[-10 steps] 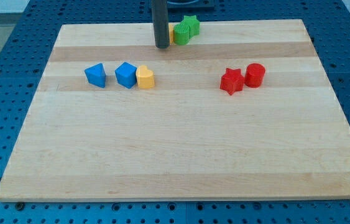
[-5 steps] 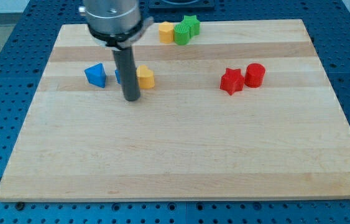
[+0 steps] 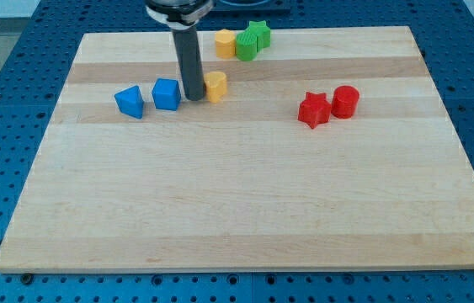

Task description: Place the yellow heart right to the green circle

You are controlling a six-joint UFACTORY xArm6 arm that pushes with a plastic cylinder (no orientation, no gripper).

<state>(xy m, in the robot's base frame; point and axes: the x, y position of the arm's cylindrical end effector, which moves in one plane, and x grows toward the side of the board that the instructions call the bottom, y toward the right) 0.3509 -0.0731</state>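
The yellow heart (image 3: 216,86) lies on the wooden board (image 3: 245,210), left of centre in the upper part. My tip (image 3: 193,98) stands right against the heart's left side, between it and a blue block (image 3: 166,93). The green circle (image 3: 245,48) sits near the board's top edge, up and to the right of the heart, with a gap between them. A green star (image 3: 259,34) touches the circle on its upper right, and a second yellow block (image 3: 225,42) touches it on the left.
A blue wedge-like block (image 3: 130,101) lies left of the blue block. A red star (image 3: 313,109) and a red cylinder (image 3: 345,101) sit together at the right of centre.
My tip went from the top edge down in front of the blue block, then up and right against the heart. The yellow heart has slid right and upward, away from the blue block.
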